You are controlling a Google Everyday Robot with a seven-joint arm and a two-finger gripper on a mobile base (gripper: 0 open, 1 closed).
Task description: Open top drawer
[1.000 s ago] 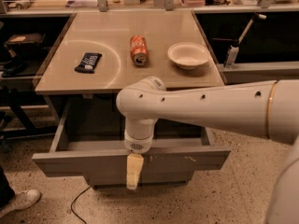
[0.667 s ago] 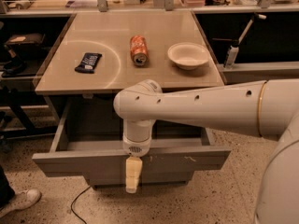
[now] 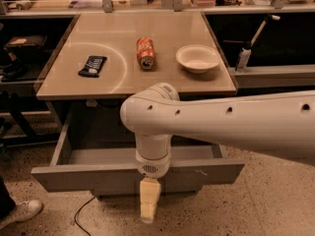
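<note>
Just behind the gripper [image 3: 149, 206] is the top drawer [image 3: 88, 177]. It is pulled far out from under the table [image 3: 98, 90], and its grey inside shows. The gripper points down in front of the drawer's flat front, near the middle, and pokes below its bottom edge. I cannot tell if the gripper is open or closed. Farther back and higher up, on the table, a can [image 3: 145, 52] lies on its side. A white bowl [image 3: 198, 58] sits to the gripper's right and a dark packet [image 3: 92, 66] to its left.

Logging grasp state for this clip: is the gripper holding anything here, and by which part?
It cannot be told. The gripper hangs in front of the pulled-out top drawer, near the middle of its front; no hold shows.
</note>
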